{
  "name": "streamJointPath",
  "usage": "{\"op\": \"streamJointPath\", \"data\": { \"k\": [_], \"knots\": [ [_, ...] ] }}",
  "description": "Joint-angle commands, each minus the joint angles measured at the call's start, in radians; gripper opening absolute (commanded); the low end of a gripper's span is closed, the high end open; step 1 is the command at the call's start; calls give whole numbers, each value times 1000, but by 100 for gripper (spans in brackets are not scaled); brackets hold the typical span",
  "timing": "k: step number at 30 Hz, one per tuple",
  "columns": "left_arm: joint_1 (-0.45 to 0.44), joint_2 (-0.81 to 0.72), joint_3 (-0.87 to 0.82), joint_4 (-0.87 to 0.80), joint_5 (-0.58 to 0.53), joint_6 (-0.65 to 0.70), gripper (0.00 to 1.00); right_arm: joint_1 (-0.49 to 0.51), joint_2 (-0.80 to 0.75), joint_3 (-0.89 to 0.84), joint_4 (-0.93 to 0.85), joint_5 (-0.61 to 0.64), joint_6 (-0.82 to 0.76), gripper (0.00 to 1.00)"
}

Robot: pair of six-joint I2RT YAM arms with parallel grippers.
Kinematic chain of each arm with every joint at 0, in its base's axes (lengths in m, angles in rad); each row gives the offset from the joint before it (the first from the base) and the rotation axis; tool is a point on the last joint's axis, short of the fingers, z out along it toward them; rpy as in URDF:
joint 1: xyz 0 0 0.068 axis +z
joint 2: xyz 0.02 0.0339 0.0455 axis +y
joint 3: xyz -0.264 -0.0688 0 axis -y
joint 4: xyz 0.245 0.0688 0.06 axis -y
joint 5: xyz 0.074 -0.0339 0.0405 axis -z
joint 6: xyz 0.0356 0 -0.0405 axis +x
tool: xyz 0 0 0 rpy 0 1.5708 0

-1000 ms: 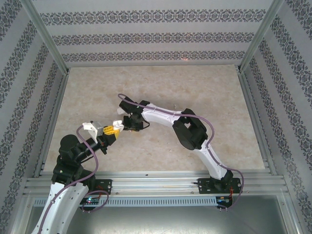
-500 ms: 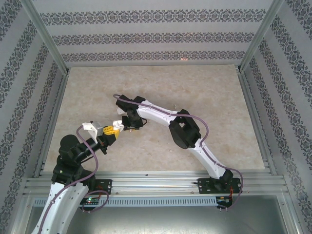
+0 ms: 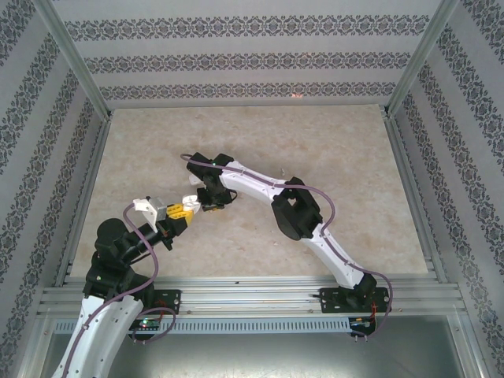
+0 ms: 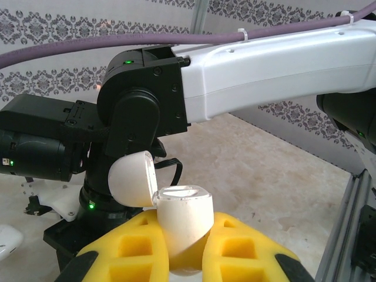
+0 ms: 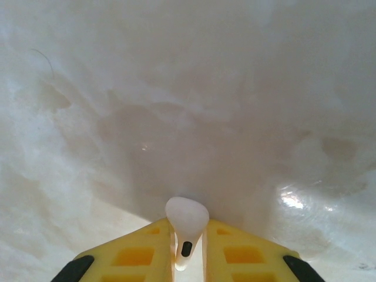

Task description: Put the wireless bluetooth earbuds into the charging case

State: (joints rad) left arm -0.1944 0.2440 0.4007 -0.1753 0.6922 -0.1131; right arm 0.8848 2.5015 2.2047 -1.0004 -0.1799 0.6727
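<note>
My left gripper [image 4: 187, 217] is shut on the white charging case [image 4: 182, 226], which stands upright between the yellow fingers with its lid [image 4: 132, 179] hinged open to the left. From above, the case [image 3: 190, 201] is at the table's left-middle, with the left gripper [image 3: 183, 210] reaching in from the lower left. My right gripper [image 5: 189, 226] is shut on one of the earbuds [image 5: 187, 216], a tiny white piece with a black spot on its stem, its head poking past the fingertips. The right gripper [image 3: 211, 206] points down just right of the case.
The right arm's black wrist [image 4: 141, 117] and white link [image 4: 276, 70] loom close behind the open case. A small white rounded piece [image 4: 7, 241] lies at the frame's lower left, cut off. Aluminium rails [image 3: 252, 295] and patterned walls border the beige table [image 3: 315, 142].
The right arm has shifted slightly left, its wrist still close to the case held by the left gripper. The right jaws have narrowed. The left arm has stayed still.
</note>
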Motion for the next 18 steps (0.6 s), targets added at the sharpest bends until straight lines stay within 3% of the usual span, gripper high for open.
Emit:
{"op": "streamJointPath", "data": {
  "k": [1,7,13,18],
  "knots": [
    [9,-2,-16,34,49,-26,0,-19,-64,-95,77,31,-42,15],
    [8,53,-41,158,117,-93,0,-58,-285,-375,247,35,-50,14],
    [9,120,-40,225,147,-119,0,-94,-377,-544,144,57,-116,14],
    [8,129,-46,226,133,-109,0,-98,-412,-681,160,45,-115,14]
  ]
}}
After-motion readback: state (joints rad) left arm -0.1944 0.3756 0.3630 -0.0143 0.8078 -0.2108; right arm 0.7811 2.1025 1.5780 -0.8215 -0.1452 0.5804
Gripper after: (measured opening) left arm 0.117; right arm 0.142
